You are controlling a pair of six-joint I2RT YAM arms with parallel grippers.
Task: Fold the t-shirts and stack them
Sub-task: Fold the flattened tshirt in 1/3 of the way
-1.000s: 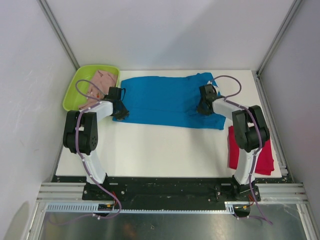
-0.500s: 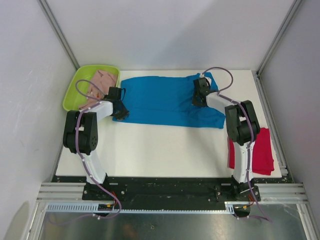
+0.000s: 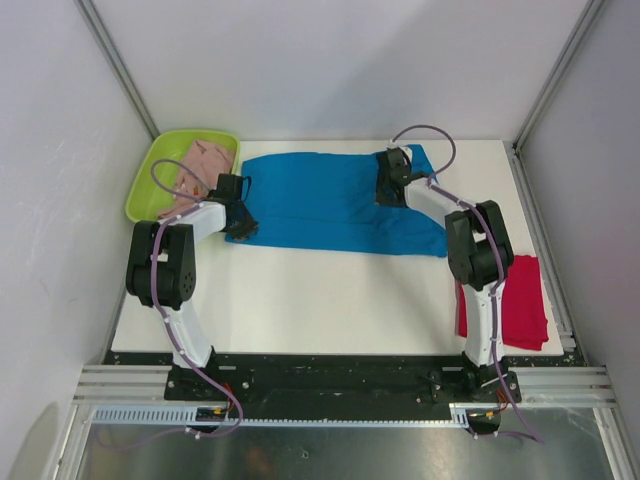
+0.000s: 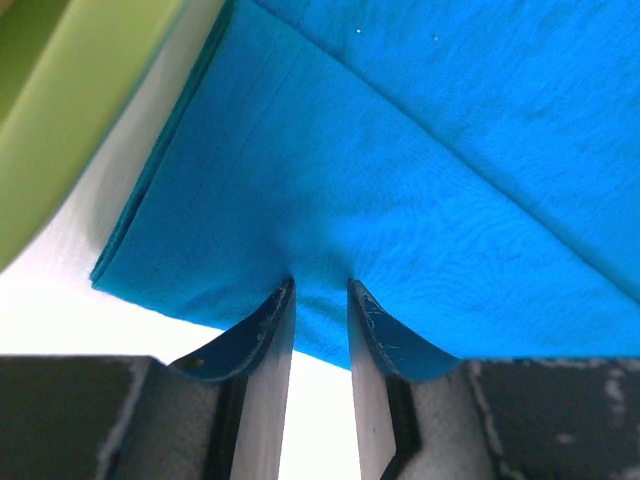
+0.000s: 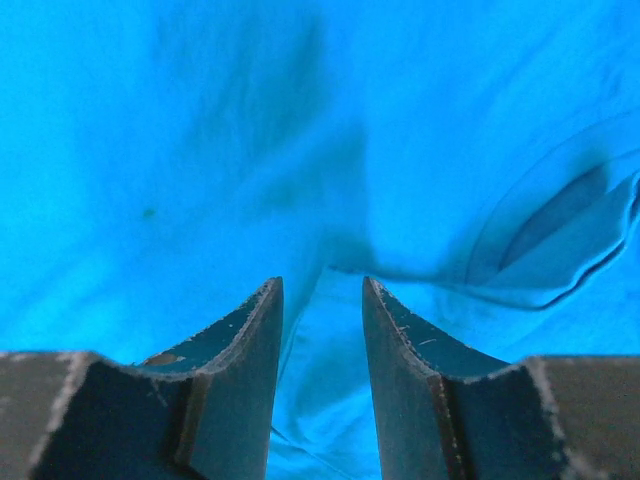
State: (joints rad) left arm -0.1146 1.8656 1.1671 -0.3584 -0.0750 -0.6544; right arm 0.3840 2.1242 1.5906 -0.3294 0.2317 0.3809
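The bright blue t-shirt [image 3: 320, 205] lies spread flat across the back of the table. My left gripper [image 3: 241, 227] is at its near left corner and is part open just over the blue cloth [image 4: 400, 200], which lies flat beneath the fingertips. My right gripper [image 3: 386, 190] is over the shirt's right part by the collar. Its jaws stand narrow, with a raised fold of blue cloth [image 5: 330, 300] between them. The red t-shirt [image 3: 522, 300] lies folded at the right edge. The pale pink t-shirt [image 3: 203, 163] lies in the tray.
The lime-green tray [image 3: 150, 170] stands at the back left, close beside my left gripper; its rim shows in the left wrist view [image 4: 70, 130]. White table [image 3: 330, 300] lies in front of the blue shirt. Walls and frame posts close in the table on three sides.
My right gripper has moved back and to the left across the blue shirt, from its near right part toward the collar. The left gripper and the shirt's left corner have not moved.
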